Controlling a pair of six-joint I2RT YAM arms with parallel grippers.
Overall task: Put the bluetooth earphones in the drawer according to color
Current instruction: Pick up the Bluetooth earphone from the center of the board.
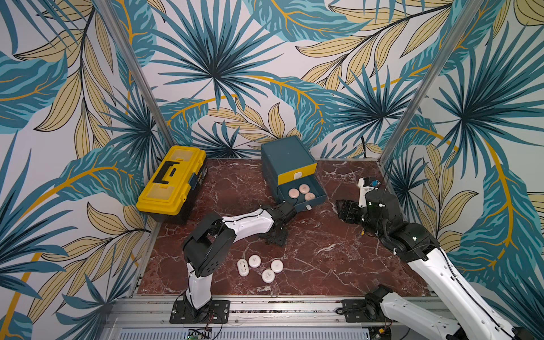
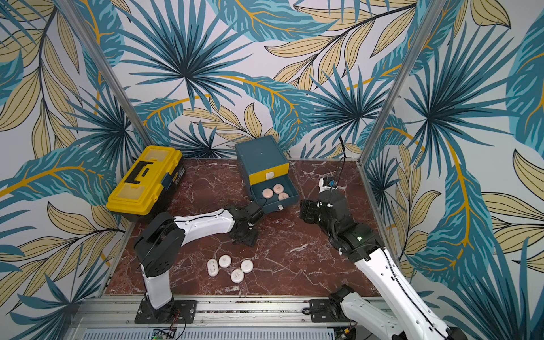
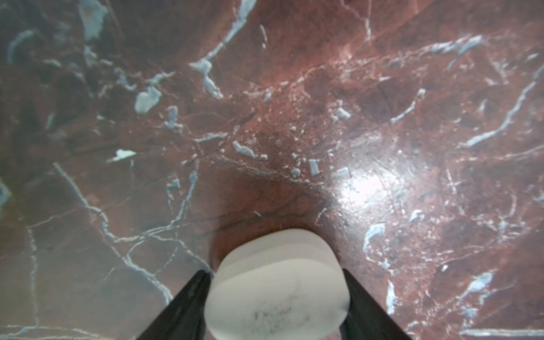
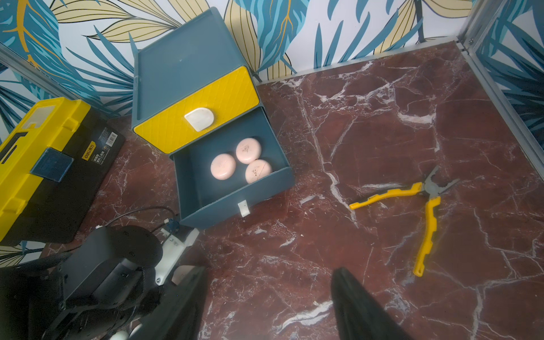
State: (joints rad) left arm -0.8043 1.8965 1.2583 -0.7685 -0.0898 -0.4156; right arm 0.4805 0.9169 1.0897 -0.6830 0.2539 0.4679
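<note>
Both arms share one build — the left arm (image 1: 244, 225) and the right arm (image 1: 435, 270) wear smooth white shells dotted with dark screw holes, linked by blocky black joints. A black cable (image 1: 456, 278) runs along the right arm's shell; a green light (image 1: 370, 203) glows on its black housing. Each base is a black bolted plate (image 1: 200, 309). The right gripper (image 4: 269, 272) has flat black fingers (image 4: 359, 303).
</note>
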